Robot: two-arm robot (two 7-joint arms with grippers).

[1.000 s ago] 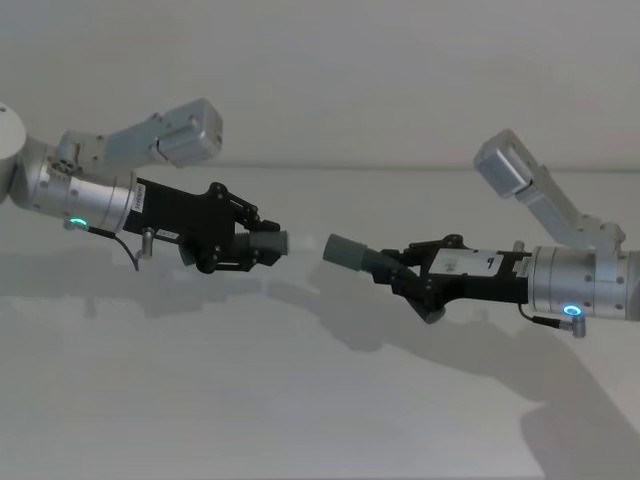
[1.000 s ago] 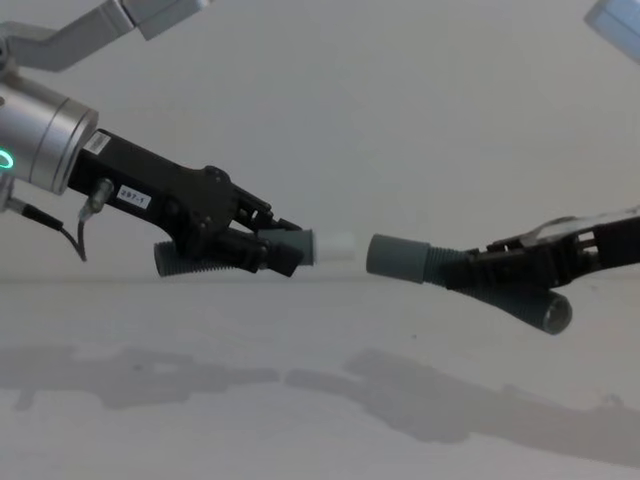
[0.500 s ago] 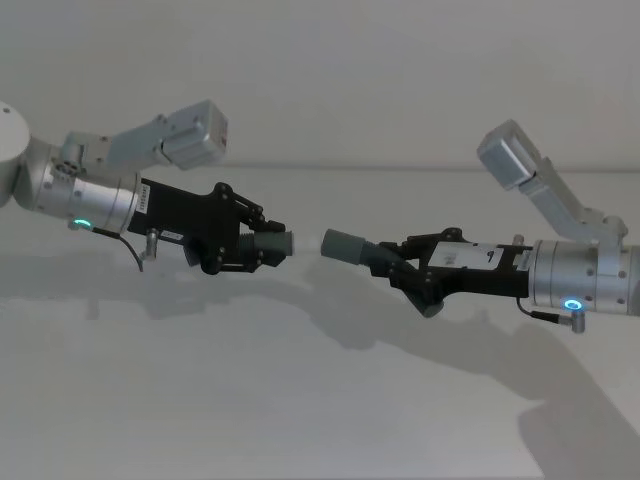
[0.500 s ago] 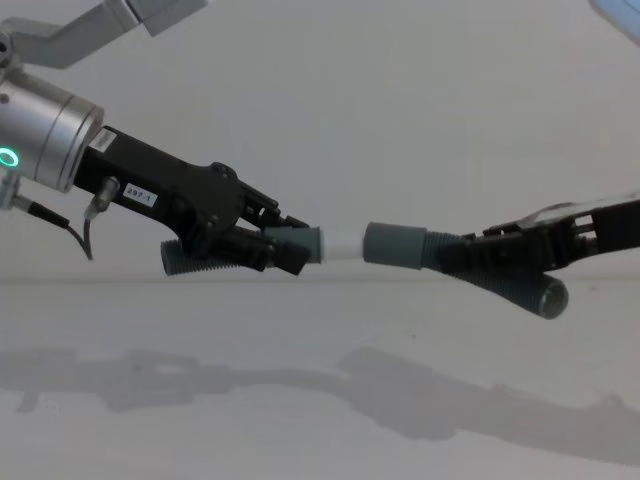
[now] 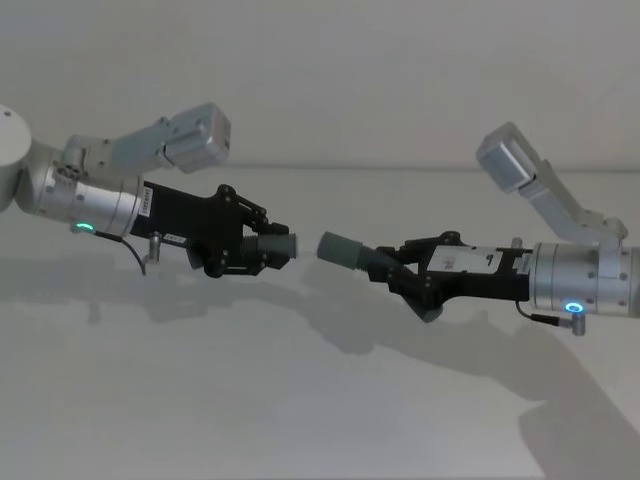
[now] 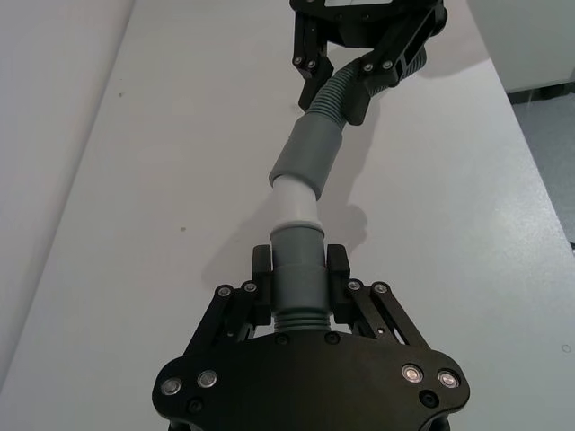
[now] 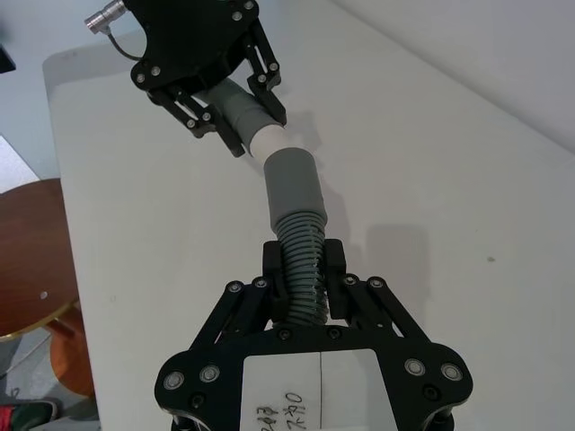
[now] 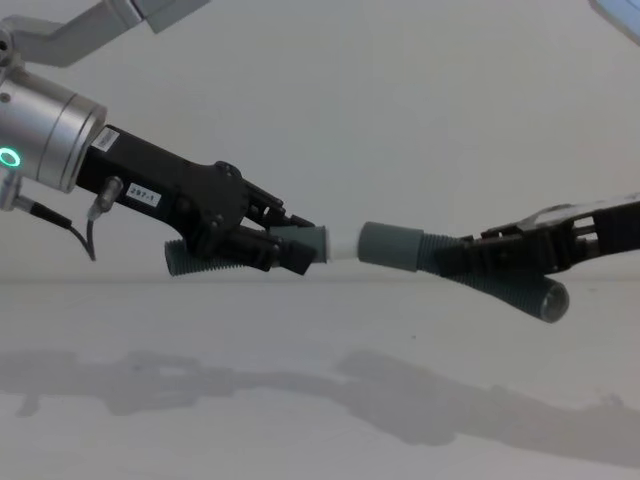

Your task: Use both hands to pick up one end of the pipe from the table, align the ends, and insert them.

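Both pieces of the pipe are held in the air above the table (image 5: 300, 400), end to end. My left gripper (image 5: 262, 245) (image 6: 299, 278) is shut on the piece with the white stub tip (image 6: 295, 199) (image 8: 343, 243); its ribbed tail (image 8: 195, 262) hangs below the fingers. My right gripper (image 5: 395, 270) (image 7: 304, 269) is shut on the ribbed part of the other piece, whose wide grey cuff (image 5: 340, 250) (image 7: 292, 184) points at the stub. The stub meets the cuff's mouth, roughly in line. How deep it sits cannot be told.
The white table runs under both arms, and the arms cast shadows (image 8: 400, 400) on it. A brown wooden stool (image 7: 27, 251) stands beyond the table's edge on the left arm's side. The table's other edge (image 6: 539, 180) shows past the right gripper.
The two grippers have moved toward each other. The gap between the white stub and the grey cuff has closed, and the stub now touches the cuff's mouth.
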